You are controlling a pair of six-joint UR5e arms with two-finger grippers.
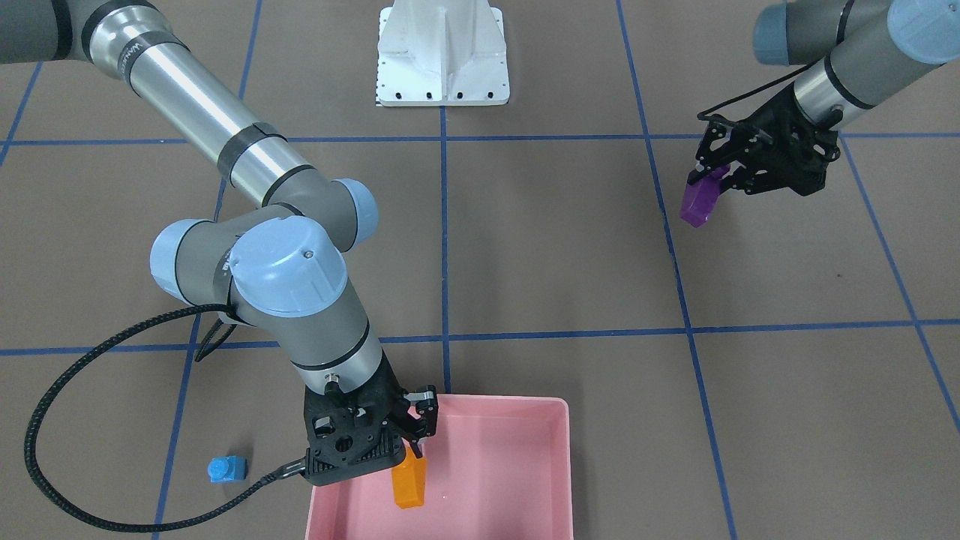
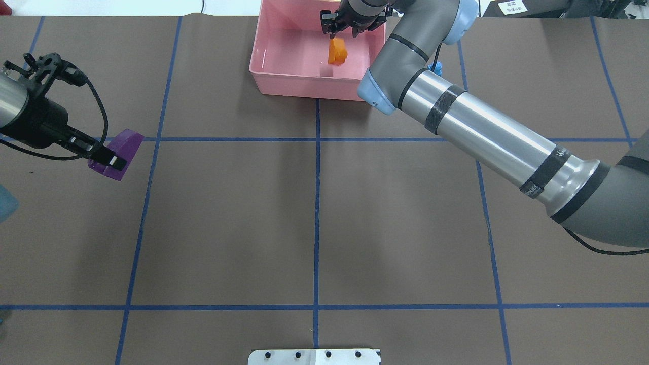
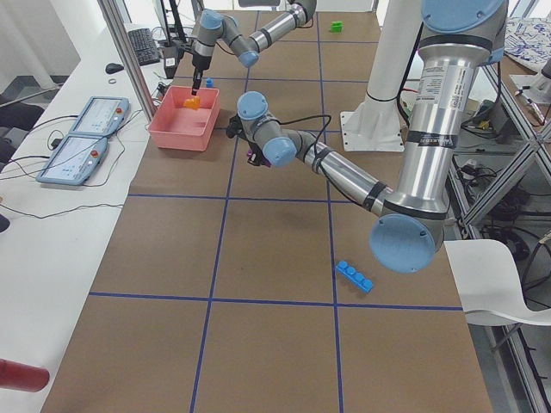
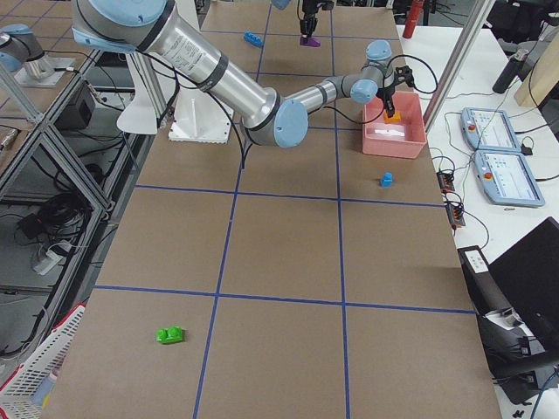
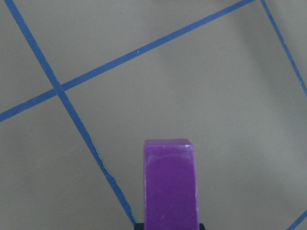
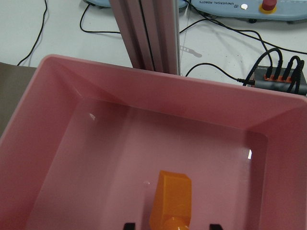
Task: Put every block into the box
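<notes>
My right gripper [image 1: 415, 444] hangs over the pink box [image 1: 525, 405] with its jaws open. The orange block [image 1: 409, 481] is just under it inside the box [image 2: 304, 88], clear of both fingertips in the right wrist view [image 6: 171, 201]. My left gripper [image 2: 109, 159] is shut on the purple block [image 2: 121, 149] and holds it above the table, far from the box; the block fills the lower left wrist view [image 5: 170, 184]. The small blue block [image 1: 227, 469] lies on the table beside the box. The long blue block [image 3: 355, 277] and the green block [image 4: 170, 334] lie far off.
The white robot base [image 1: 442, 60] stands at the table's robot-side edge. My right arm's black cable [image 1: 45, 465] loops over the table near the small blue block. Two control pendants [image 3: 86, 129] lie on the bench beyond the box.
</notes>
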